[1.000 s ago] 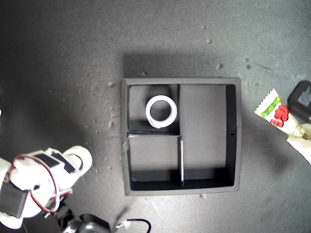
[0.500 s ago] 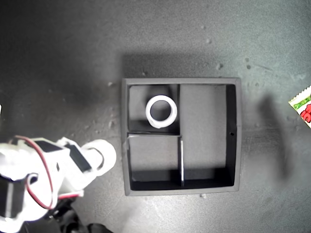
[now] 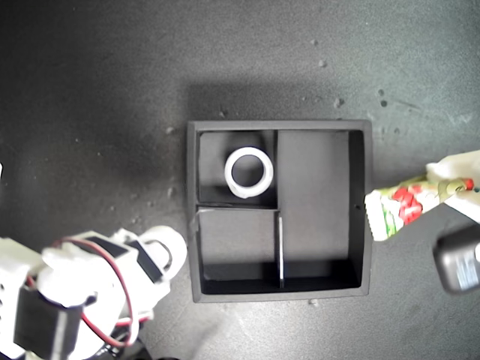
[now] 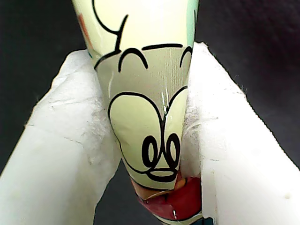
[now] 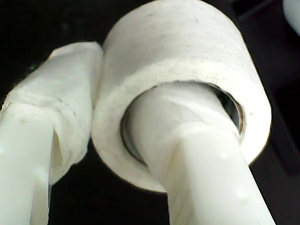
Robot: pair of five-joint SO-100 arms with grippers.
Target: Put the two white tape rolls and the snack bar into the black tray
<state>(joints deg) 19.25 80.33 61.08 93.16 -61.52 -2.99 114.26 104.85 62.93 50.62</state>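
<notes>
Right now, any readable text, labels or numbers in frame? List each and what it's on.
Snack bar, exterior view: red lettering on the wrapper, too blurred to read.
Snack bar, first wrist view: black-outline cartoon print only, no letters.
Tape rolls: no print visible.
Black tray: no label visible.
Nothing legible.

surface: dark grey mat (image 3: 97, 90) | pale specks scattered | light: brighter top-right

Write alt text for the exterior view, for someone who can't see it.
Overhead view of a square black tray on a dark surface, with one white tape roll in a small compartment. From the exterior view's right, my first gripper brings the snack bar to the tray's edge. At the lower left, my second gripper carries another white tape roll near the tray.
</notes>
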